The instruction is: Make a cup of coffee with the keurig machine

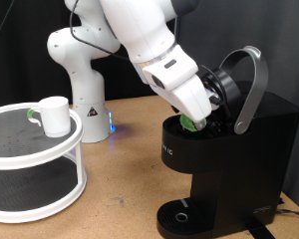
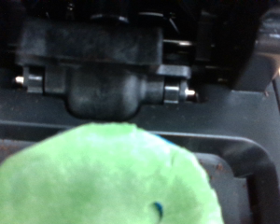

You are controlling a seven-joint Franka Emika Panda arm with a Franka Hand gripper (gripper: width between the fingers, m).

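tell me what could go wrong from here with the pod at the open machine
1. The green pod sits at the keurig machine chamber under the raised lid handle; if tilted, it may jam or seat crooked.
2. The gripper is wedged close beside the lid handle, so it could knock it.
3. The cup stands on the white rack, while the drip tray is bare; brewing now would spill.
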